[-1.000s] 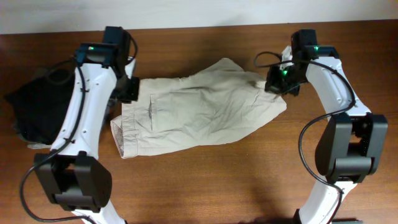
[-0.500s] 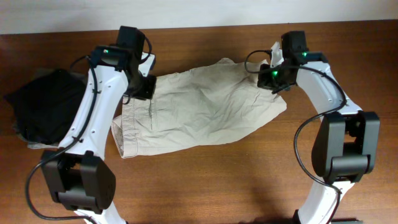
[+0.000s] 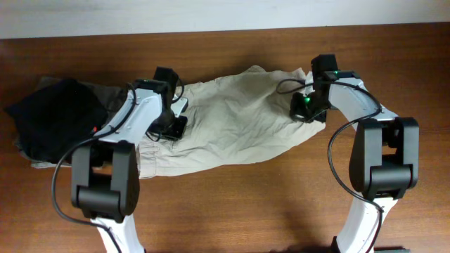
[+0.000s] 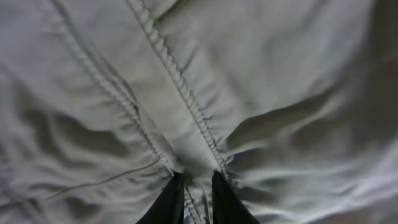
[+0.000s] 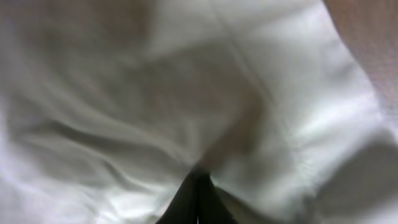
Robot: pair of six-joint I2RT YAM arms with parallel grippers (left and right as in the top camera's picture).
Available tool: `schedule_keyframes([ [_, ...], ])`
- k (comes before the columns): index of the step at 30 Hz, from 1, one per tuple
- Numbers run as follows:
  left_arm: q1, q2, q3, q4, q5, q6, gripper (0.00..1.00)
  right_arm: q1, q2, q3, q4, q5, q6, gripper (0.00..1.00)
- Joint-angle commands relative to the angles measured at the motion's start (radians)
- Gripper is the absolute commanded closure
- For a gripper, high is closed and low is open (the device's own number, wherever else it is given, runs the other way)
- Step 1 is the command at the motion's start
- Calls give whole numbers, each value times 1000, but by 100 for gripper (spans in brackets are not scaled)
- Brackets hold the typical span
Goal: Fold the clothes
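Observation:
The clothes, a pair of wrinkled beige shorts [image 3: 239, 119], lie spread across the middle of the wooden table [image 3: 232, 211]. My left gripper [image 3: 174, 128] is over their left part, near the waistband. In the left wrist view its gripper [image 4: 198, 186] is part open over a stitched seam of the shorts [image 4: 249, 74], with cloth between the two dark fingers [image 4: 169, 202]. My right gripper [image 3: 306, 107] is at the shorts' right end. In the right wrist view this gripper [image 5: 198, 182] is pinched shut on a fold of the pale cloth [image 5: 124, 93].
A black garment [image 3: 49, 119] lies at the table's left end, with a grey-olive cloth [image 3: 105, 95] showing beside and under it. Both arms reach in from the near edge, their bases at the lower left and lower right.
My left gripper has moved right and toward the near edge, coming down onto the shorts. My right gripper has shifted slightly left and nearer, still holding the right end.

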Motion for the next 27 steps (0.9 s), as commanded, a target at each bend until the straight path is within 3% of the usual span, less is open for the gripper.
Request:
schedule_keyframes([
  [1, -4, 48, -11, 19, 17, 29, 83, -19, 0, -3, -62, 157, 69, 96],
  [10, -84, 91, -3, 170, -5, 129, 83, -114, -16, -3, -177, 204, 138, 96],
  [17, -127, 91, 32, 188, -45, 67, 83, -92, -137, -2, -90, -13, -143, 96],
  [27, -128, 91, 100, 265, 58, 60, 81, 39, -160, -5, 41, -52, -145, 96],
])
